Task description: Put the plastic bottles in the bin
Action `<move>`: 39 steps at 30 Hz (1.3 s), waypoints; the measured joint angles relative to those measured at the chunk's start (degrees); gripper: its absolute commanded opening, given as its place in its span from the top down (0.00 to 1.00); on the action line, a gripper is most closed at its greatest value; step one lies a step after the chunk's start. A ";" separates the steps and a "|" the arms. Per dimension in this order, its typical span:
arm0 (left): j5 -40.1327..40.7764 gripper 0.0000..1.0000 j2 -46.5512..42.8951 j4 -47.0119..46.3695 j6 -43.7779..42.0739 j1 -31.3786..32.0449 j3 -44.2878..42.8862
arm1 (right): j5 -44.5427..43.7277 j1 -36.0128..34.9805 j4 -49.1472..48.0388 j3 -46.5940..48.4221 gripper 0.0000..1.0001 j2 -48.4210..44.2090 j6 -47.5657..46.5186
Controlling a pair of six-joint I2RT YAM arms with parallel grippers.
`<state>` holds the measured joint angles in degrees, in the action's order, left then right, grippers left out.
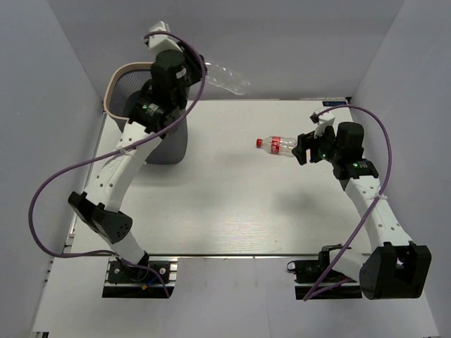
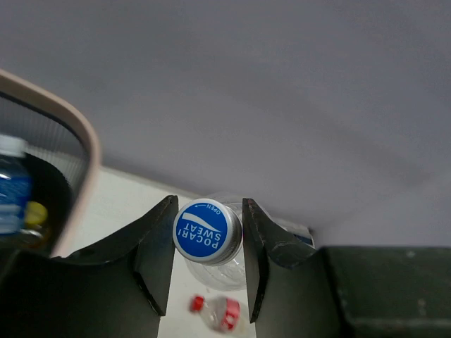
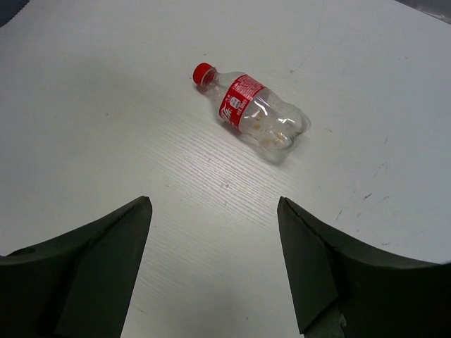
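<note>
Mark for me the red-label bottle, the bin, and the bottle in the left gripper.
red-label bottle (image 3: 238, 104): right wrist view, on its red label.
bin (image 2: 89, 144): left wrist view, on its beige rim.
blue-capped bottle (image 2: 207, 232): left wrist view, on its cap.

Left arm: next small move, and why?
Probably swing the left pincer sideways toward the bin before releasing. It is shut on the blue-capped bottle, and the wrist view shows bare table under the bottle, with the bin's rim off to one side, so opening now would likely miss.
</note>
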<state>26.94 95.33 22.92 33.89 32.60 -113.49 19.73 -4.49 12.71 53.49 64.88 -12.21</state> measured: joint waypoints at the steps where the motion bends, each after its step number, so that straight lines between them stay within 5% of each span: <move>1: 2.34 1.00 -0.61 0.68 -0.96 -0.55 -1.07 | 0.09 -0.02 -0.17 0.00 0.22 0.11 -0.11; 12: 21.42 1.00 -5.86 4.22 -9.90 -4.96 -4.33 | 1.29 0.00 -0.87 0.00 0.24 2.47 -0.74; 17: 27.50 1.00 -9.51 6.01 -11.76 -6.36 -0.63 | 1.92 0.00 -0.94 0.11 0.12 4.50 -2.03; 21: 30.53 0.56 -10.38 8.83 -12.72 -7.45 1.31 | 3.23 -0.02 -0.83 1.62 0.10 8.39 -5.31; 22: 30.93 0.24 -10.14 9.73 -12.92 -7.72 1.22 | 3.96 -0.02 -0.85 2.29 0.10 9.55 -6.64; 23: 31.30 0.10 -9.84 10.86 -13.25 -7.85 1.05 | 4.98 -0.02 -0.76 3.06 0.10 10.71 -8.35; 24: 31.76 0.01 -9.31 12.17 -13.31 -7.98 0.59 | 6.38 -0.02 -0.59 4.11 0.10 12.00 -10.86; 27: 31.85 0.01 -7.69 14.84 -13.77 -8.17 -0.90 | 11.91 0.00 0.72 7.34 0.10 15.69 -19.28; 32: 24.15 0.01 -8.94 15.80 -17.57 -8.24 0.09 | 20.00 -0.07 4.22 14.08 0.10 22.60 -33.48; 39: -11.43 0.01 -22.38 8.02 -26.14 -7.34 14.67 | 24.81 -0.02 13.33 30.08 0.10 38.32 -46.71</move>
<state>15.51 72.95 30.94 7.75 25.26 -98.83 44.53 -4.51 26.04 83.57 103.20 -58.92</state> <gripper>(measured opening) 0.992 0.897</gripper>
